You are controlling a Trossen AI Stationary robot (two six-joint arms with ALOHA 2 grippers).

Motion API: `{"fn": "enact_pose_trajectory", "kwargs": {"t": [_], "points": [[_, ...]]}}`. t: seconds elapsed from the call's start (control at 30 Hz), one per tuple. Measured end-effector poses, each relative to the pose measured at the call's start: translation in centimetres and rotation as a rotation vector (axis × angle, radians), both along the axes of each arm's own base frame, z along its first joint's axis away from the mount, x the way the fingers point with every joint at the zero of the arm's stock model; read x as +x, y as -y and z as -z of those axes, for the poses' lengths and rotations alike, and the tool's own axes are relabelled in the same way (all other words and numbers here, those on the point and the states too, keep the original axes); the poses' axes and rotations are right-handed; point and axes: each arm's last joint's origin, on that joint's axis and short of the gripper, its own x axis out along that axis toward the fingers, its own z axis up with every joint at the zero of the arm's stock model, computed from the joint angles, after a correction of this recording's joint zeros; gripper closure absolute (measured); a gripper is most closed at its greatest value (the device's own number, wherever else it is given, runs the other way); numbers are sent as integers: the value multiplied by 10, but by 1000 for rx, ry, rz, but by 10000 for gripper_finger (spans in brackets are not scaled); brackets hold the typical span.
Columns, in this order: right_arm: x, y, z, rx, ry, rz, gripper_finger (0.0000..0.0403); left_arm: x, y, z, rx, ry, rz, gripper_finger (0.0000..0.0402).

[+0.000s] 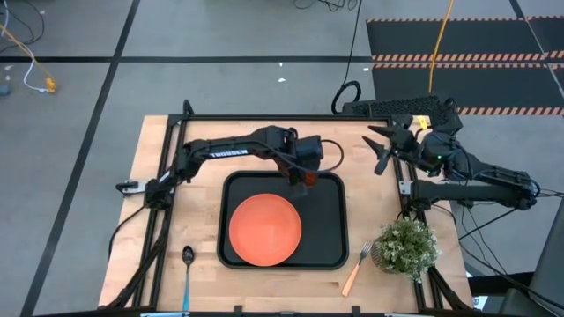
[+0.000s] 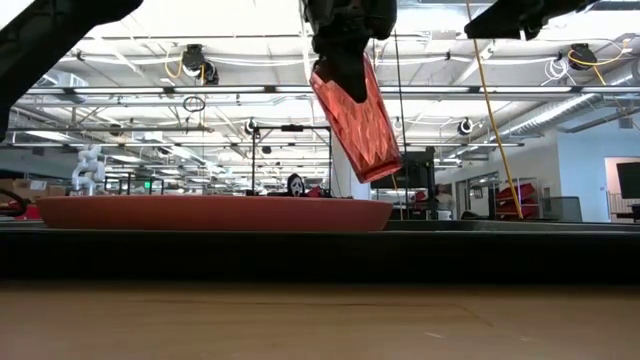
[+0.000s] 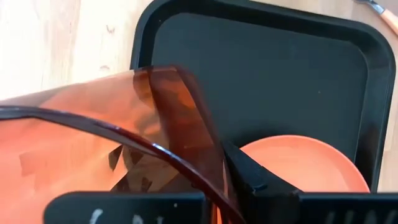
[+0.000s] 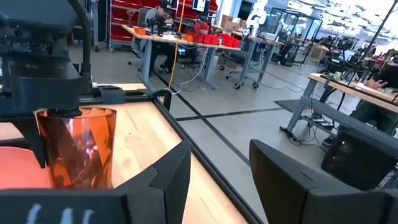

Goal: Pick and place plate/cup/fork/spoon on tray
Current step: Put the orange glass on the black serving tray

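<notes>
Half-hidden cup (image 2: 357, 118) in left pincer (image 1: 302, 179)

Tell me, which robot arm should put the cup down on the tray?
Left. Its end effector already holds the cup in the air above the tray. The right end effector waits off beside the tray.

Bright, even overhead light; soft shadows; backlit low view; close-up blur in left wrist view.
</notes>
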Motion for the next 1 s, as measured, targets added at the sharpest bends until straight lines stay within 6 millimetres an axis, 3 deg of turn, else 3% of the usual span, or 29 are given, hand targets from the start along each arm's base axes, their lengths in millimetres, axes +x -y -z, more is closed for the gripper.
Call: {"fn": "enact_pose_trajectory", "kwargs": {"t": [0.17,0.57,1.0], "points": [[0,0,-1,-6,6,-1,248,-2,14,2,17,-34,63,385],[9,2,3,1,-35,-2,248,14,34,45,43,-161,143,385],[20,4,9,2,-93,-5,248,20,33,55,57,-152,168,384]]}}
